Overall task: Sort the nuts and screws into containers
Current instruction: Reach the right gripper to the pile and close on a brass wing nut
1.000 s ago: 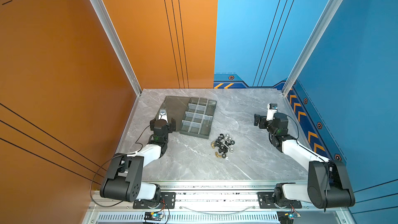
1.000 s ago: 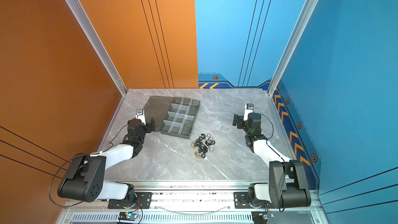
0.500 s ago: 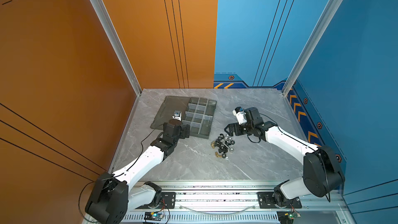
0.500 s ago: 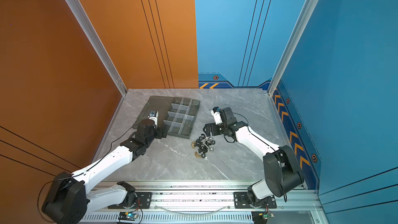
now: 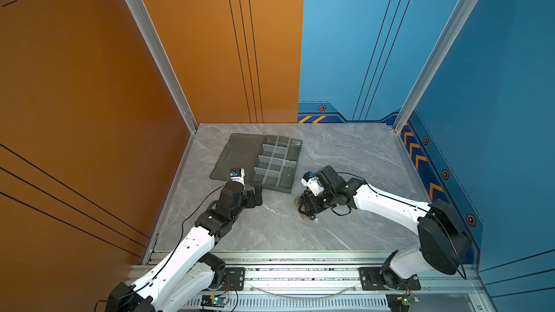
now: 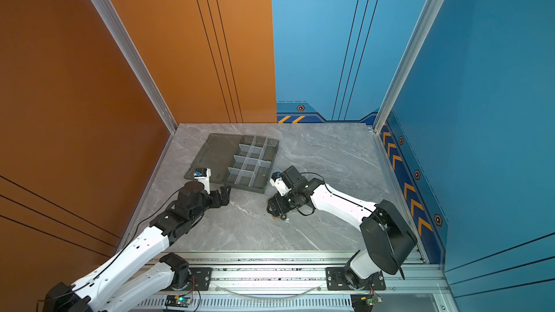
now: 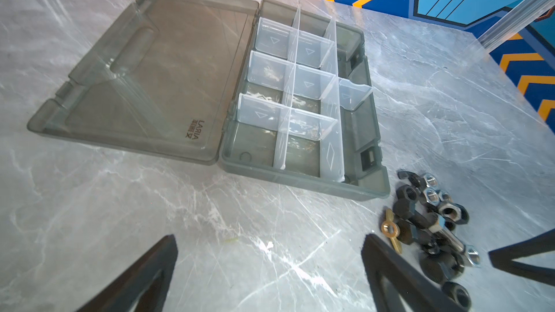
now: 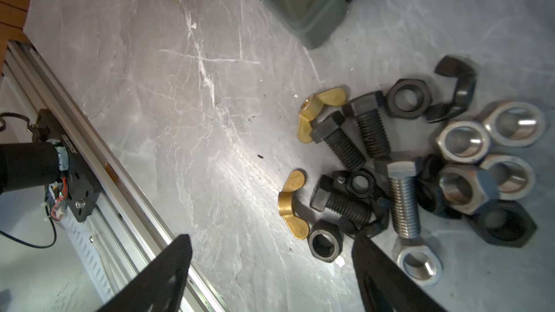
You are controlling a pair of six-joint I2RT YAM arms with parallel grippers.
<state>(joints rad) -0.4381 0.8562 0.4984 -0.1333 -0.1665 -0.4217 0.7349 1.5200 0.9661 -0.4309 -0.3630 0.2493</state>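
beside the tray (image 7: 300, 179), screws (image 8: 372, 129) and nuts (image 8: 464, 142) heaped on bench (image 8: 180, 85), right end effector (image 8: 271, 240) released over them, left end effector (image 7: 268, 238) released

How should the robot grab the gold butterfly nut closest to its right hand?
Pinch the gold butterfly nut across its thick middle, coming straight down from above. It lies at the pile's edge, with bare table on one side and a narrow gap to a black bolt on the other, so the open right hand probably fits there.

overhead stereo pair, close wrist views
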